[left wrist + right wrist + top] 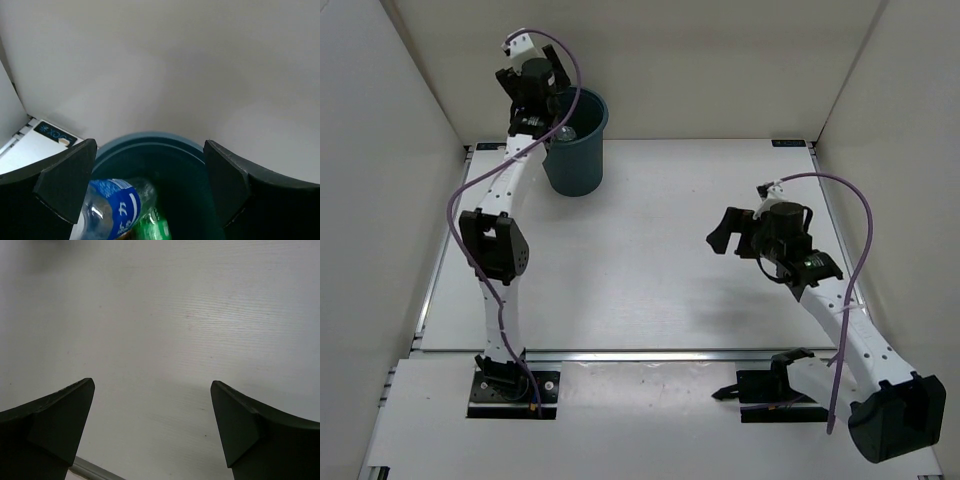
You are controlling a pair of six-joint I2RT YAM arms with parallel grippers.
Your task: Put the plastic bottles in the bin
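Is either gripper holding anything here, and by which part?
Nothing is held. Left gripper is open above the bin, the blue-label bottle loose inside; right gripper is open and empty.

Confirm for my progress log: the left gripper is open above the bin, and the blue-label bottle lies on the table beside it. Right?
Not quite. The left gripper is open above the bin, but the blue-label bottle is inside the bin, as the left wrist view shows.
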